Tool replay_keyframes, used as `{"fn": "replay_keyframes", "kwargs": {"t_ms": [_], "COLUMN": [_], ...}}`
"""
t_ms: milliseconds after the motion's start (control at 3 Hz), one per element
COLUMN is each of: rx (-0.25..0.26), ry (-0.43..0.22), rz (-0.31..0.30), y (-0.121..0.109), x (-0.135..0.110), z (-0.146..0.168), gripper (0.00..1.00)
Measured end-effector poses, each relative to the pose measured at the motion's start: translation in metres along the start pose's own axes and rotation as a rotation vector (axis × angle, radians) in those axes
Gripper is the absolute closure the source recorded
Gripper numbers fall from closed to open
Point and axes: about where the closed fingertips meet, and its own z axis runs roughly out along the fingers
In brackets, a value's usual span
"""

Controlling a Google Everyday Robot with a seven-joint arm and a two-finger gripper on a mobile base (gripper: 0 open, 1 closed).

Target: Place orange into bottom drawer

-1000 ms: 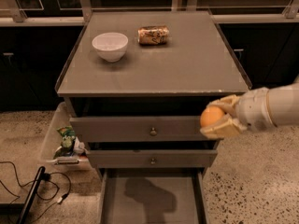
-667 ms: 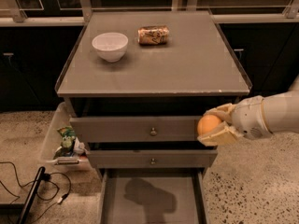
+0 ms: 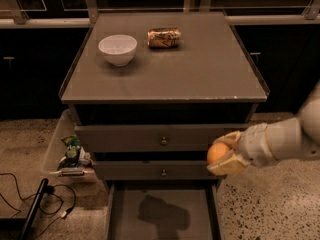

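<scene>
Orange (image 3: 217,153) is pinched between the claw (image 3: 221,155) fingers and held in front of the right ends of the two upper drawers (image 3: 140,137). Bottom drawer (image 3: 125,214) is seen open, below and left of the claw, orange not in it. Bowl (image 3: 117,49) and can (image 3: 163,37) are set on the table (image 3: 210,74), well above and left of the claw. Bin (image 3: 54,149) is on the floor, far left.

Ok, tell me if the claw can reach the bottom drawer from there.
Probably yes. The claw, shut on the orange, hangs by the middle drawer's right end; the bottom drawer stands open below it, with nothing between them.
</scene>
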Motion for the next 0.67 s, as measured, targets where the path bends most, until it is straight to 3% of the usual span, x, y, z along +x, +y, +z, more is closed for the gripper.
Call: {"fn": "replay_keyframes", "kwargs": {"t_ms": [333,667], "rx": [-0.083,-0.109], "ry": [0.083,0.097], "rz": [0.062,0.086], "y": [0.025,0.029], "x": [0.077,0.129], "z": [0.071,0.116], "gripper": [1.0,1.0]}}
